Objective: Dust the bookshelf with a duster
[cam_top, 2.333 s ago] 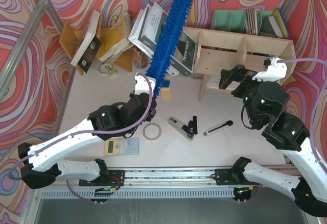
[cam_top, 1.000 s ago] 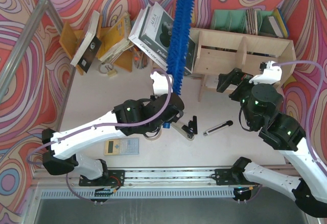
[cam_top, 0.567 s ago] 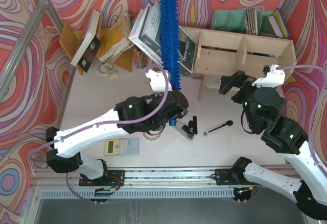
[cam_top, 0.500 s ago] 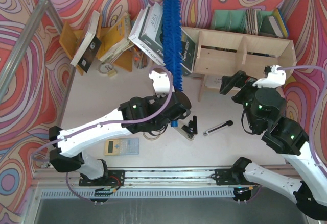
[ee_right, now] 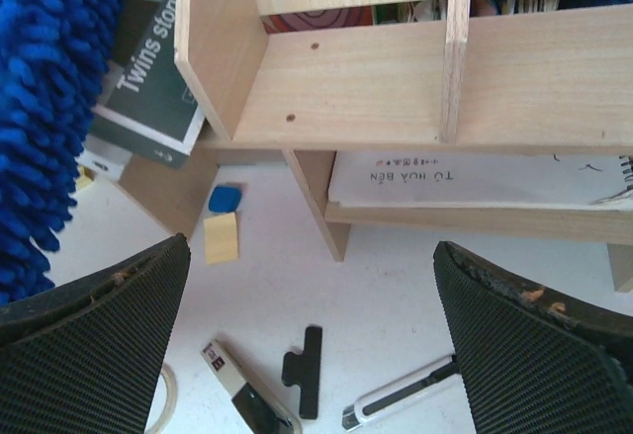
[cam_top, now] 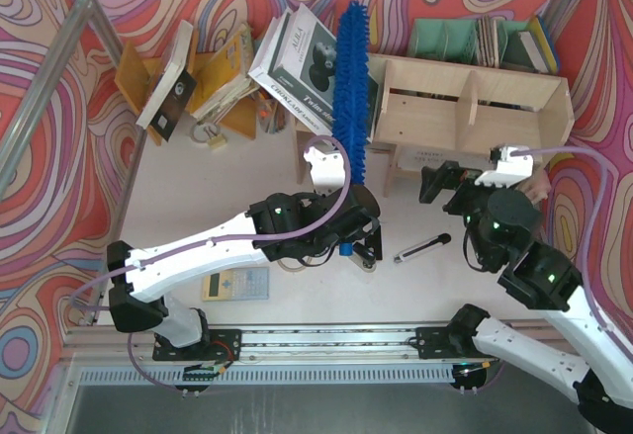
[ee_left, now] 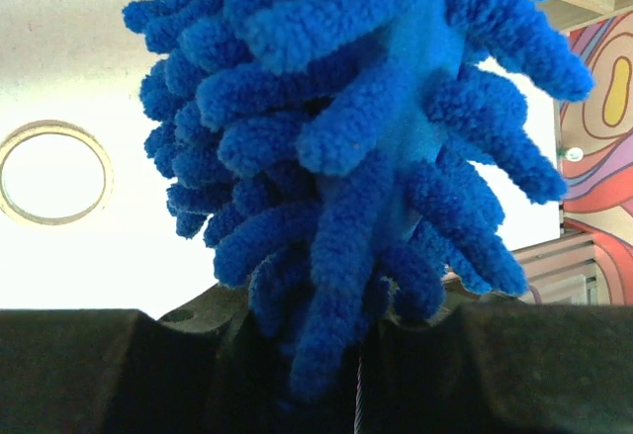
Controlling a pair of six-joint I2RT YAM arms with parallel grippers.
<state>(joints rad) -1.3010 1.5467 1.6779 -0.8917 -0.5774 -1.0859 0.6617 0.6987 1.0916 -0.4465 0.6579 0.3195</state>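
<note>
The left gripper (cam_top: 346,239) was clamped on the lower end of the duster (cam_top: 352,88); in the left wrist view the blue fibres rose straight out from between its fingers (ee_left: 109,355) and hid the thin handle. From that grip the fluffy head stood up and away, reaching past the leaning books (cam_top: 307,58) on the gripper's far side, with the bookshelf (cam_top: 465,108) just off to its right. The right wrist view showed a book between the fibres and the shelf's end panel, so the head looked apart from the wood. The step in hand seemed to be the approach, with no wiping yet. The right gripper (cam_top: 440,179) hung spread wide and empty, facing the shelf's lower tier straight ahead of it. The next move probably called for swinging the head rightward onto the top board or end panel and then dragging it along, holding the handle firmly and keeping clear of the books.
</note>
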